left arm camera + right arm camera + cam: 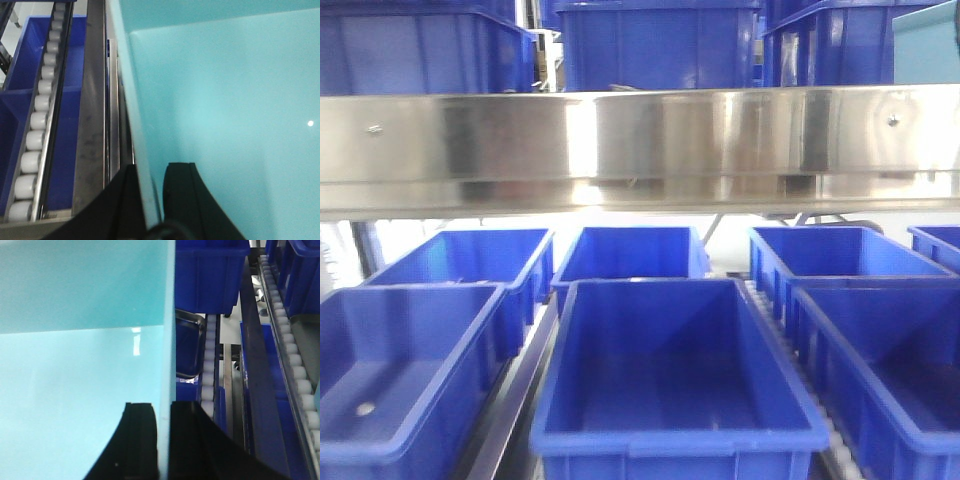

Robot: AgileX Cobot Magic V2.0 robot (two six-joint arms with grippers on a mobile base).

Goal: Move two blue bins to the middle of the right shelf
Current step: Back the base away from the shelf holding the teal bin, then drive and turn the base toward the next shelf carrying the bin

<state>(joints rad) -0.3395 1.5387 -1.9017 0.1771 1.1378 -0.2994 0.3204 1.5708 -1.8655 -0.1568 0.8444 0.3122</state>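
A pale aqua-blue bin (225,100) fills the left wrist view. My left gripper (150,197) is shut on its left wall, one black finger (182,195) inside and the other outside. In the right wrist view the same aqua bin (75,390) shows, and my right gripper (164,440) is shut on its right wall. I cannot tell whether a second blue bin is nested in it. A pale aqua corner (932,40) shows at the front view's top right. The right shelf middle's shiny front rail (640,135) crosses the front view. Neither gripper shows there.
Several royal-blue bins (670,380) sit on the level below the rail, and more (660,40) stand above it. White roller tracks (35,130) and steel rails (92,115) run left of the held bin. Rollers (210,365) and royal-blue bins (210,275) lie to its right.
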